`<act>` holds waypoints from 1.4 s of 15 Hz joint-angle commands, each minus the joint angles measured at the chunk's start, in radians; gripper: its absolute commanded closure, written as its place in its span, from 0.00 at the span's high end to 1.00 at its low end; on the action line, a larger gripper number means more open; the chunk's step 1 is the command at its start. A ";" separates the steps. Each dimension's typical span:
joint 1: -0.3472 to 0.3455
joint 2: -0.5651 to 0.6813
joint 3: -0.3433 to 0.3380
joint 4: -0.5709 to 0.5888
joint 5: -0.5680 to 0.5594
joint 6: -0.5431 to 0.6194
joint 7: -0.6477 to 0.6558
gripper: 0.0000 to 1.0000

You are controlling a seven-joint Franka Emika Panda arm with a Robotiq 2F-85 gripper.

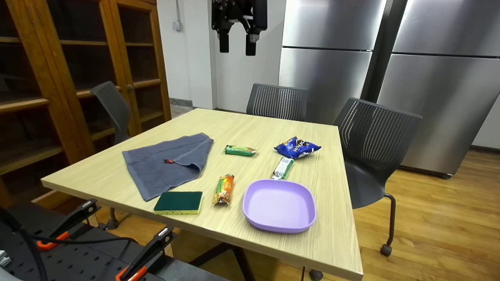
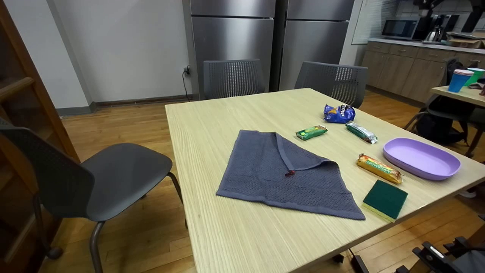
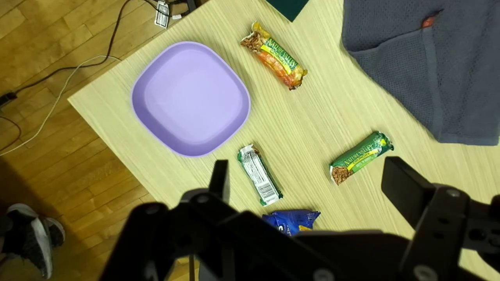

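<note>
My gripper [image 1: 237,45] hangs high over the table, its fingers wide apart with nothing between them. In the wrist view the gripper [image 3: 306,171] has a green granola bar [image 3: 361,158] below its right finger. Nearer the left finger lies a green-and-white bar [image 3: 259,175], label side up. A blue snack bag [image 3: 291,220] is partly hidden behind the gripper body. The lilac dish [image 3: 191,93] holds nothing. Beside it rests an orange-yellow bar [image 3: 275,56]. All of these lie on the table, and the gripper touches none of them.
A crumpled grey-blue towel [image 2: 265,170] with a small red tag [image 2: 290,173] covers part of the table [image 2: 212,132]. The green sponge [image 1: 177,201] sits by the front edge. Grey chairs [image 1: 277,101] stand around, with steel fridges [image 1: 326,78] and a wooden cabinet [image 1: 76,93] behind.
</note>
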 commanded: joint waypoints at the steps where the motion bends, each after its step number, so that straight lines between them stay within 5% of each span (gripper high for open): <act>1: -0.012 0.033 0.013 0.020 0.019 0.031 0.011 1.00; 21: -0.024 0.464 -0.017 0.369 0.042 0.041 -0.046 1.00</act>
